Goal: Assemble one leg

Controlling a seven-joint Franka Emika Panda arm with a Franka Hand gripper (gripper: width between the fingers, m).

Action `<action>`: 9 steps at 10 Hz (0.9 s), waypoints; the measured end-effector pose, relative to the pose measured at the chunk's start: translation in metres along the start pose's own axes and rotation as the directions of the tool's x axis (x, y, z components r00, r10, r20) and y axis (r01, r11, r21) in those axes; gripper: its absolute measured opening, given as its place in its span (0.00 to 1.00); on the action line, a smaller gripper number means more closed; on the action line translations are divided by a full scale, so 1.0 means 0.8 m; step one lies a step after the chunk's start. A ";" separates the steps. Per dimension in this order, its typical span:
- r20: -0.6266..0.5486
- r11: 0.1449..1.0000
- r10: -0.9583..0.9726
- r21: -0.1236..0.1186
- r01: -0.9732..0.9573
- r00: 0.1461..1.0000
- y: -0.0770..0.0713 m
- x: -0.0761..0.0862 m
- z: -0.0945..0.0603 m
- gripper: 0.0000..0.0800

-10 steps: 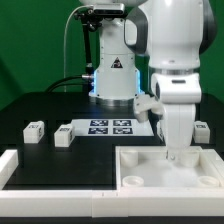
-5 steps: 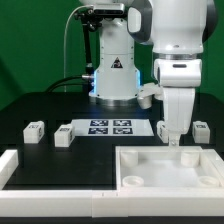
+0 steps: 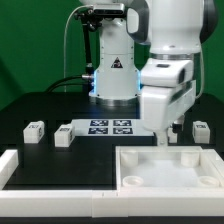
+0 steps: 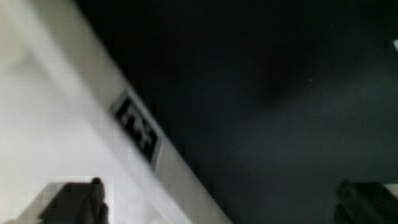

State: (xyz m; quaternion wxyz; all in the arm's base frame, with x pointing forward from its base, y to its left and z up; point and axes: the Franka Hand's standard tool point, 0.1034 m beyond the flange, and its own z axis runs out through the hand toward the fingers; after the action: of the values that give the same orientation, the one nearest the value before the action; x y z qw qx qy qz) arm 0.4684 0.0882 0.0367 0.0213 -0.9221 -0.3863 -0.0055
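Wrist view shows the two-finger gripper with jaws spread wide, nothing between them. One small white plastic leg block with a square tag lies on the dark table, near the gripper, at the exterior view's right. It is probably light, stiff and smooth; I would pinch its flat sides.

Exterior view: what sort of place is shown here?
Probably a robotics lab bench: a white robot arm over a black table, a marker board with tags, and a tagged leg laid out.
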 end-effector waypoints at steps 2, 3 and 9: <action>0.002 0.964 0.267 0.011 -0.267 0.964 -0.013 0.002 0.001 0.81; 0.005 0.911 0.411 0.017 -0.411 0.912 -0.022 0.004 0.002 0.81; 0.022 0.768 0.639 0.038 -0.639 0.769 -0.102 0.039 0.009 0.81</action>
State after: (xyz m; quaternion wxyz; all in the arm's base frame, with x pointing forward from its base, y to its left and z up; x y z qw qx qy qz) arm 0.4322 0.1679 0.0332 0.0405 -0.9978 -0.0502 0.0138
